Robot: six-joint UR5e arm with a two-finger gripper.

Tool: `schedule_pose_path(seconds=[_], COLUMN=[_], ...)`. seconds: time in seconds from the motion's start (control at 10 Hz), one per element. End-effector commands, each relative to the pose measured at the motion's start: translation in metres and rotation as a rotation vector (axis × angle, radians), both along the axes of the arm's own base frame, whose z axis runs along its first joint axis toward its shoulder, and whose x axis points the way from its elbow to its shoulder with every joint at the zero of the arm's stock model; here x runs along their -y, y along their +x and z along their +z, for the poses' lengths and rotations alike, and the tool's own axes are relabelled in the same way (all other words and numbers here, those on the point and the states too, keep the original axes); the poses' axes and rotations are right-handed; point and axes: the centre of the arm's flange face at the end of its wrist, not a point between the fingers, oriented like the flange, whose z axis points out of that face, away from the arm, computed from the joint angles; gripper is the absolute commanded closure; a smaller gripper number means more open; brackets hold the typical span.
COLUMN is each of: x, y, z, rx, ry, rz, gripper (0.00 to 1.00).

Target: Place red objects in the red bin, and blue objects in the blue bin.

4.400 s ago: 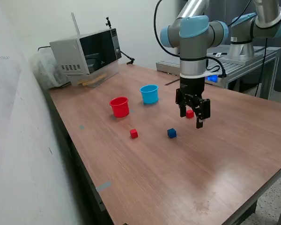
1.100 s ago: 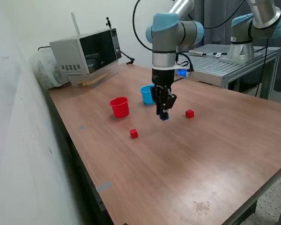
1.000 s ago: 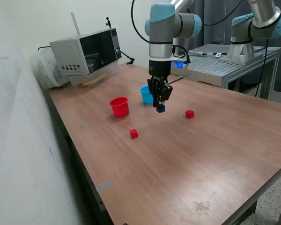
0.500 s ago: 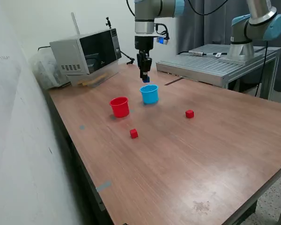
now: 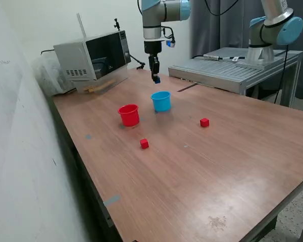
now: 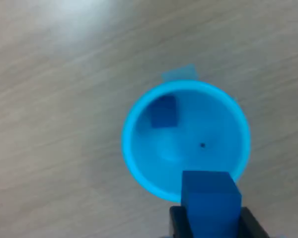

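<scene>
My gripper (image 5: 155, 77) is shut on a dark-blue cube (image 5: 156, 79) and holds it well above the light-blue cup (image 5: 161, 101). In the wrist view the held cube (image 6: 210, 202) sits between the fingertips at the frame's edge, over the cup's rim (image 6: 131, 163). A second dark-blue cube (image 6: 163, 112) lies inside that cup. The red cup (image 5: 129, 114) stands beside the blue cup, toward the exterior view's left. One red cube (image 5: 144, 143) lies on the table in front of the red cup. Another red cube (image 5: 204, 122) lies toward the exterior view's right.
A microwave (image 5: 93, 56) stands at the back on the exterior view's left. A second robot arm (image 5: 272, 27) stands on a grey metal bench (image 5: 232, 68) at the back right. The wooden table (image 5: 202, 176) ends at an edge near the wall on the left.
My gripper took the blue cube from the table, carried it up and toward the exterior view's left, and now holds it over the blue cup. Since half a second ago it rose slightly.
</scene>
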Motion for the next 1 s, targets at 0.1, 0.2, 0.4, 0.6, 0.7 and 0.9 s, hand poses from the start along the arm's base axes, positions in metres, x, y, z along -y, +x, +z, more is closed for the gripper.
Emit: schedule_pose_path(seconds=[0.1, 0.2, 0.4, 0.6, 0.7, 0.9], x=[-0.013, -0.011, -0.008, -0.004, -0.002, 0.001], y=[0.021, 0.022, 0.020, 0.016, 0.014, 0.014], z=[-0.019, -0.018, -0.017, -0.013, -0.012, -0.011], rx=[0.043, 0.042, 0.032, -0.007, -0.017, -0.023], ry=[-0.016, -0.019, -0.018, -0.028, -0.036, -0.046], rz=[-0.003, 0.002, 0.007, 0.025, 0.029, 0.034], gripper=[1.00, 1.00, 1.00, 1.00, 1.00, 1.00])
